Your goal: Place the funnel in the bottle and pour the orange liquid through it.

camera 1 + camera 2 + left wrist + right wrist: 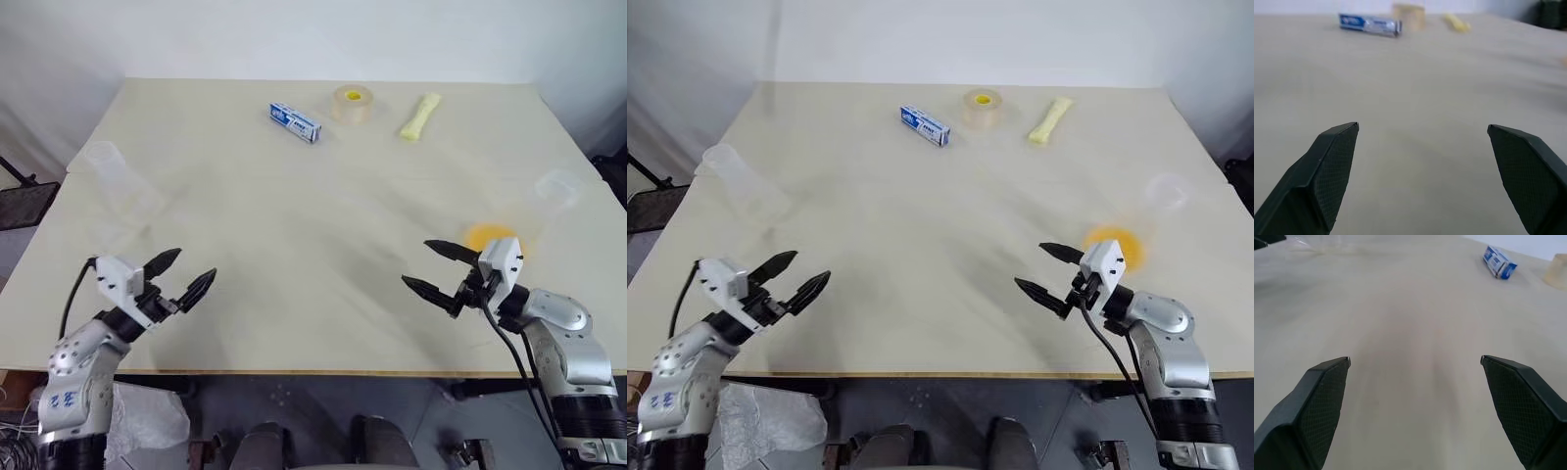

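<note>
Each arm is a silver-grey metal casing ending in a white block that carries two black tapered fingers – the left claw (179, 276) and right claw (435, 267). Finger pads are cross-hatched. Black cables run along both forearms.

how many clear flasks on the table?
2. One bottle stands near the table's left edge; the other flask, holding the orange liquid, stands near the right edge. Funnel not discernible.

The table (294, 225) has a pale, matt, smooth top like laminated wood; the bottle (116, 181) and the flask holding the orange liquid (490, 236) are clear, see-through plastic or glass, faintly glossy. The blue-and-white box (295, 122) looks like printed card; the tape roll (353, 104) is translucent and shiny; the gripper fingers (1327, 176) are matt black with cross-hatched pads.
</note>
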`<state>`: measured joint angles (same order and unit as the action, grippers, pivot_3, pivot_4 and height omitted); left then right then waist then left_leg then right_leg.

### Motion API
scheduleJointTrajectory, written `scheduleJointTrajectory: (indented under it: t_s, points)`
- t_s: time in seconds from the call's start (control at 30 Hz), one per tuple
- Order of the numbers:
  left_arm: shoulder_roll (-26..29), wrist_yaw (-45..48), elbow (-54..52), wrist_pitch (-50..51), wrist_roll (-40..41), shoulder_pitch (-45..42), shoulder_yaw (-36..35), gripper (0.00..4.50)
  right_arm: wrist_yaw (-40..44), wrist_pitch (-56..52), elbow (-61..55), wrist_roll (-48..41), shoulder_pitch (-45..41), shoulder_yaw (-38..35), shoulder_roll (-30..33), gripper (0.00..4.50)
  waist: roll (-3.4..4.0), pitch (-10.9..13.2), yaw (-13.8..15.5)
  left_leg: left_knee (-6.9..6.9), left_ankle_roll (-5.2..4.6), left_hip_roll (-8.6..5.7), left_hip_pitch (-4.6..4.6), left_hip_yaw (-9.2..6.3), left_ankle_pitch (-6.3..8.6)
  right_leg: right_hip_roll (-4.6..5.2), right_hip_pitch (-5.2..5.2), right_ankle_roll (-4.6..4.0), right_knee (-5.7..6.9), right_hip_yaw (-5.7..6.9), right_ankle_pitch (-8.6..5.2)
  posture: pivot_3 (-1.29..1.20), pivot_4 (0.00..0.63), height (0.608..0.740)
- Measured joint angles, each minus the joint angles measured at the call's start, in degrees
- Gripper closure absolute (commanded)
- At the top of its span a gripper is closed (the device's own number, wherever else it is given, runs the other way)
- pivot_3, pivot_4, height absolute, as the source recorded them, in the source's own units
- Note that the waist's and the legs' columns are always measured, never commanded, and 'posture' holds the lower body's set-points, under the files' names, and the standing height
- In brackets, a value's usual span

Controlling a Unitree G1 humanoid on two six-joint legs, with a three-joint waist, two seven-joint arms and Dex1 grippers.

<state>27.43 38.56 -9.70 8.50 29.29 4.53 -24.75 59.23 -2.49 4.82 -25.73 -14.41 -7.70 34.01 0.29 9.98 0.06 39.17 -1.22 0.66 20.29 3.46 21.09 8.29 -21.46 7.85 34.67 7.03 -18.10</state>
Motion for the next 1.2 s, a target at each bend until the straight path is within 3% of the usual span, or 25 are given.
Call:
scheduleJointTrajectory:
  t_s: [0.13,0.33,0.53,0.7,1.2]
  points:
    - [-1.2,-2.9,-6.8,1.0,2.4,9.2,-6.0,0.0,2.2,0.2,5.5,0.8,-5.1,1.5,-0.8,0.02,-0.08,0.1,-0.3,0.01,-0.01,0.01,0.01,0.02,0.0,0.04,0.0,0.0,-0.04,-0.01,0.0,0.0,0.15,0.74]
    - [-1.5,-10.7,-9.7,4.3,4.4,10.3,-11.4,0.0,4.2,2.1,8.3,1.6,-9.6,2.8,-2.6,0.02,-0.1,0.1,0.7,0.06,-0.02,-0.05,0.01,-0.07,0.0,0.08,0.05,0.0,-0.01,-0.02,0.0,0.0,0.15,0.74]
    - [3.6,-20.9,-3.6,10.1,2.7,-3.7,-12.4,0.0,5.1,1.5,7.6,1.5,-11.3,3.3,-3.8,0.02,-0.1,0.1,1.1,0.1,-0.01,-0.07,0.02,-0.07,-0.01,0.05,0.02,0.0,0.1,0.02,0.0,0.0,0.15,0.74]
    - [7.6,-24.8,7.7,10.6,-2.8,-16.4,-8.8,0.0,5.6,-1.7,4.3,-0.6,-12.3,3.4,-4.1,0.02,-0.11,0.1,1.0,0.09,0.0,-0.09,0.02,-0.05,0.0,0.02,-0.05,0.01,0.18,0.13,0.01,0.0,0.15,0.74]
    - [10.5,-21.6,52.8,-7.3,-14.4,-47.5,1.0,0.0,4.7,-2.9,1.8,-0.8,-14.0,3.5,-5.5,0.02,-0.35,0.2,0.5,0.09,0.01,-0.49,0.08,-0.05,-0.01,0.11,-0.08,0.11,0.3,0.63,0.06,0.0,0.15,0.74]
